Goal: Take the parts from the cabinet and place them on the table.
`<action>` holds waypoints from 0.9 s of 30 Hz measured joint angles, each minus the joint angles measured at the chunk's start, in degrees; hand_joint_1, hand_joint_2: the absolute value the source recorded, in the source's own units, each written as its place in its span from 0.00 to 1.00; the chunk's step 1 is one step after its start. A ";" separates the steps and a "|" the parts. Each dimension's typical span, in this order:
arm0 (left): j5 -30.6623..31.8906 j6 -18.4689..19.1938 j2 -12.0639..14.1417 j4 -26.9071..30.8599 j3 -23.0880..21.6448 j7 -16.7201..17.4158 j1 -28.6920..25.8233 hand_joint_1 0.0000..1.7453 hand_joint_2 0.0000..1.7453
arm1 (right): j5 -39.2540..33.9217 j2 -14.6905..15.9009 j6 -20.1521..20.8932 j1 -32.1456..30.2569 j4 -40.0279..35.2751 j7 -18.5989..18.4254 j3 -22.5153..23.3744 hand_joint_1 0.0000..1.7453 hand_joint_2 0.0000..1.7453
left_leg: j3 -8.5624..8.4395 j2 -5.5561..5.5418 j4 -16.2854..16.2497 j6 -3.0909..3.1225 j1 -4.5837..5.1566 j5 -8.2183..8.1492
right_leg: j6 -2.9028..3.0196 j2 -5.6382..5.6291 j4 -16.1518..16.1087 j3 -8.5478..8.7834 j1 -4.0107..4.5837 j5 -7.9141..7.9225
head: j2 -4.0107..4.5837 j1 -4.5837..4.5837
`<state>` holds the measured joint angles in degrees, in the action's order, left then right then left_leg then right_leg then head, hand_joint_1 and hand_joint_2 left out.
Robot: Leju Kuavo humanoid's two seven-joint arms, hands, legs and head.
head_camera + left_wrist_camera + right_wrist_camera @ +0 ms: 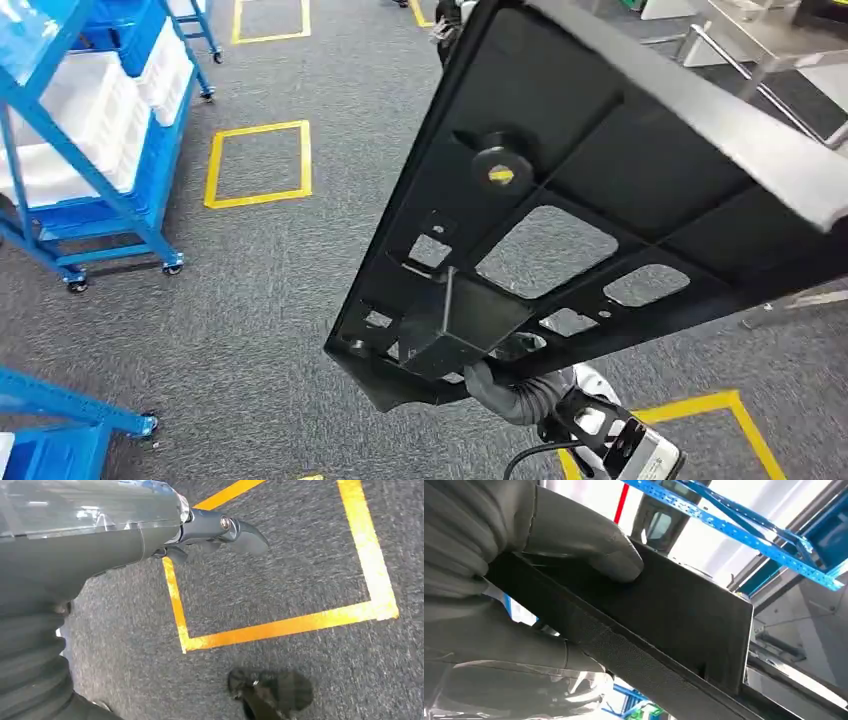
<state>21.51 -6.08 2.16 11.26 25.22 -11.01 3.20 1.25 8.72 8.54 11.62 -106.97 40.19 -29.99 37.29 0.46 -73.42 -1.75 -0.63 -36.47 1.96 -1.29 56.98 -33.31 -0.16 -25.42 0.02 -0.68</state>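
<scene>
Here the right hand [524, 555] grasps a large black panel [600, 180], thumb pressed on one face and fingers under its edge. In the head view the panel is held up, tilted over the grey carpet [250, 300], with cut-out openings and a round knob bearing a yellow mark [501, 172]. The left hand [220, 532] hangs above the carpet near a yellow taped square [280, 627], fingers apart, holding nothing. Blue wheeled racks with white bins [90, 140] stand to the left.
</scene>
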 joint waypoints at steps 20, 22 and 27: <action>0.04 -0.44 -1.55 0.00 0.48 1.83 0.03 0.00 1.00 | 0.31 -0.15 0.44 0.11 1.44 -0.02 -1.79 1.00 1.00 | -6.70 3.20 16.82 2.73 0.04 9.39 | -3.15 2.69 6.03 -3.01 -0.51 -0.91 | 0.00 0.02; -0.02 -0.13 -1.86 0.00 0.50 1.73 -0.05 0.00 1.00 | 1.64 -0.37 0.22 0.25 1.47 -0.07 -1.90 1.00 1.00 | -6.88 3.96 16.53 2.04 0.57 8.92 | -2.30 6.12 0.68 -0.26 0.57 -0.50 | 0.00 0.02; -0.61 -0.13 -2.38 0.02 0.72 0.98 0.25 0.00 1.00 | 2.54 -0.61 0.74 -0.38 1.40 0.00 -2.06 1.00 1.00 | -7.31 3.55 15.74 0.64 0.20 7.52 | -0.75 2.99 -0.06 -0.22 0.05 0.03 | 0.00 0.00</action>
<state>20.89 -6.21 -0.22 11.28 25.94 -10.03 3.45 3.78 8.11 9.29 11.24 -105.57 40.19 -32.04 29.97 4.01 -57.68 -1.11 -0.43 -28.95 1.21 1.71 56.92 -33.53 -0.11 -25.38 0.02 -0.68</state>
